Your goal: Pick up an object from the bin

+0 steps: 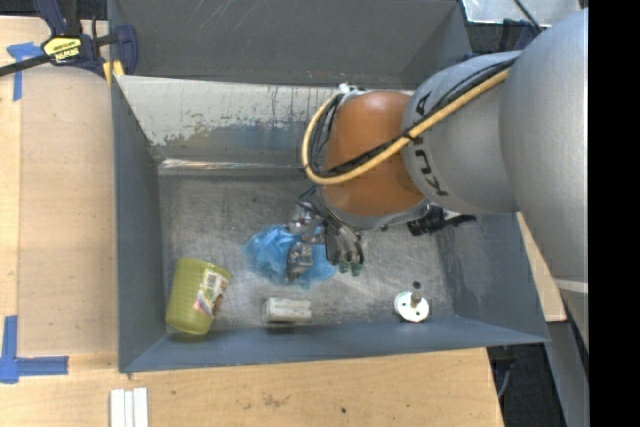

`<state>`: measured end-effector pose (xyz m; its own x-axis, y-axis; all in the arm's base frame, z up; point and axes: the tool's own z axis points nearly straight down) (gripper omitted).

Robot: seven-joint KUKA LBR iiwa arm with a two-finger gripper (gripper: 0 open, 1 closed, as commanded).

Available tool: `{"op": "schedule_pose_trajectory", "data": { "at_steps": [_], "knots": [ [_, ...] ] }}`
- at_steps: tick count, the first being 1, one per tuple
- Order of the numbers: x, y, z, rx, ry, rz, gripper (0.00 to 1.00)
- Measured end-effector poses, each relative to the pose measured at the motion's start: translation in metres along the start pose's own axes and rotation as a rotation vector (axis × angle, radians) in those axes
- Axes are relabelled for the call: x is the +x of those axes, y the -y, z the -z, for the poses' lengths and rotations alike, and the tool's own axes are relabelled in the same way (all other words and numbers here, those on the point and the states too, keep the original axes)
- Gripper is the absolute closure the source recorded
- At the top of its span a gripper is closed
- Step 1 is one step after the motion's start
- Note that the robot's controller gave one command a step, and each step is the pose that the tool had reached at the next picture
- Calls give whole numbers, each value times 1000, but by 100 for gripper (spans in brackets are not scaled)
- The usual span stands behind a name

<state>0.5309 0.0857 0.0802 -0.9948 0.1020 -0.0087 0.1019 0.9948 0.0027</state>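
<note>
My gripper point(318, 250) hangs low over the middle of the bin floor, right above a crumpled blue bag-like thing point(268, 253). Its fingers reach down into the right side of that blue thing, and how they stand is hidden by the wrist and the blue folds. A small flat grey-beige block point(287, 310) lies just in front of the blue thing, near the front wall.
A yellow-green cup with a printed label point(197, 296) lies on its side at the front left. A small white round knob-like piece point(411, 306) sits at the front right. The arm with its orange cover and cables reaches in from the right.
</note>
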Motion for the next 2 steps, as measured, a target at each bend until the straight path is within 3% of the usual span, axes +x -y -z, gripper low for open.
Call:
{"op": "schedule_pose_trajectory", "data": {
  "at_steps": [1, 2],
  "knots": [
    [2, 1, 18, 3, -9, 0, 100],
    [0, 0, 32, 2, -4, 0, 100]
  ]
}}
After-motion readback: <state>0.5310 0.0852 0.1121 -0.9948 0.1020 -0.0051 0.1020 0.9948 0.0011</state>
